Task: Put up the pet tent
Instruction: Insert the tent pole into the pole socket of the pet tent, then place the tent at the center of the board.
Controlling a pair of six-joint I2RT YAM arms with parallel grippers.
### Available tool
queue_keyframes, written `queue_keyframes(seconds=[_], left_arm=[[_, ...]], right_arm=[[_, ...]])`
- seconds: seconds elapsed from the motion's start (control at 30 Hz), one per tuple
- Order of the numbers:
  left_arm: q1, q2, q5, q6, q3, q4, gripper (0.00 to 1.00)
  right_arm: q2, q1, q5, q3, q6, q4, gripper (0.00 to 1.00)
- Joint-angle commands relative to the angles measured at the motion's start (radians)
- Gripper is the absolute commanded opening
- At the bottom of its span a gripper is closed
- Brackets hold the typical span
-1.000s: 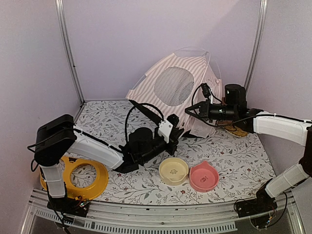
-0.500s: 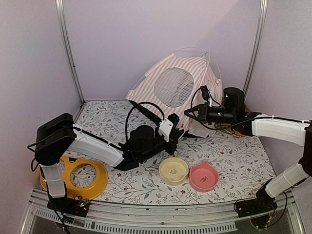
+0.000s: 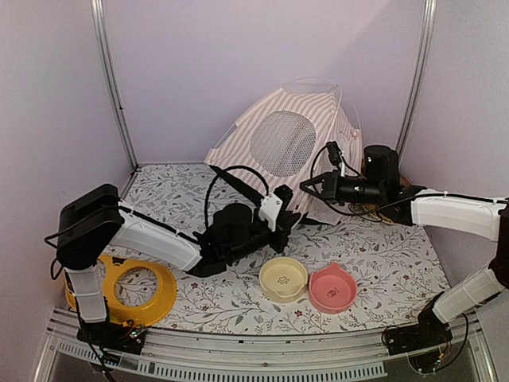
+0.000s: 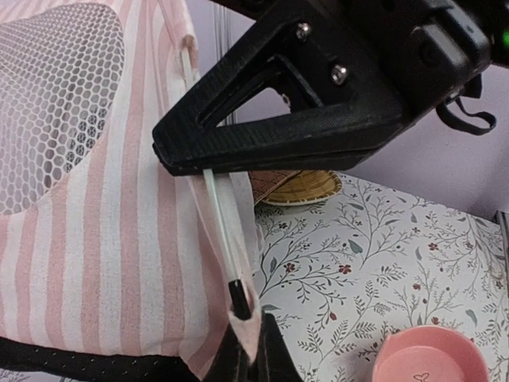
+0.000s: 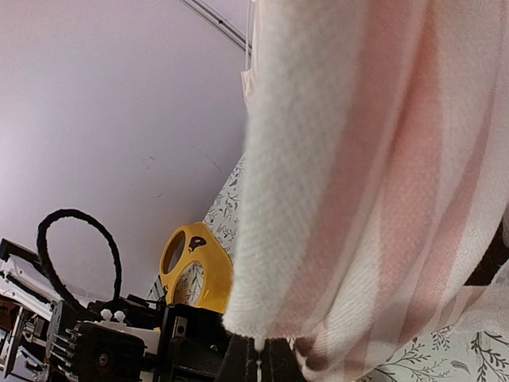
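Pink-and-white striped fabric pet tent (image 3: 282, 143) at twelve o'clock, left gripper (image 4: 252, 360) clenched on six o'clock corner, right gripper (image 5: 256, 362) pinching three o'clock edge

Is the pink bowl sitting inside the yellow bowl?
No, the pink bowl sits beside the yellow bowl, not inside it.

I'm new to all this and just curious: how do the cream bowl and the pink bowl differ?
Colour: the cream bowl is pale yellow, the pink bowl rosy. Shape: the cream bowl's rim is a plain circle; the pink bowl's rim seems to rise into two small points at the back. Place: the cream bowl sits left of the pink bowl. Both stand upright, side by side, empty, with a small print inside.
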Motion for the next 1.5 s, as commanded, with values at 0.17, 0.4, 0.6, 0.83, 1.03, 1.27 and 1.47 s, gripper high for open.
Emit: queue_keyframes(seconds=[0.17,0.4,0.6,0.83,1.03,1.27,1.47], left_arm=[[0.018,-0.022,0.077,-0.079,0.007,-0.179,0.00],[0.017,-0.042,0.121,-0.066,-0.002,-0.163,0.01],[0.010,-0.060,0.131,-0.045,-0.012,-0.156,0.07],[0.013,-0.073,0.107,-0.046,-0.009,-0.159,0.11],[0.021,-0.092,0.035,-0.074,-0.014,-0.169,0.13],[0.028,-0.142,-0.003,-0.084,-0.004,-0.207,0.14],[0.067,-0.344,-0.337,-0.263,-0.052,-0.411,0.22]], right_arm=[[-0.010,-0.008,0.142,-0.046,-0.002,0.133,0.00],[-0.003,-0.007,0.174,-0.059,-0.010,0.138,0.00],[0.018,-0.008,0.191,-0.036,-0.020,0.144,0.00],[0.033,-0.003,0.176,-0.044,-0.018,0.148,0.00],[0.029,-0.001,0.181,-0.045,-0.018,0.148,0.00],[0.069,0.058,0.241,0.001,-0.061,0.079,0.00],[0.173,0.195,0.337,0.105,-0.126,0.011,0.00]])
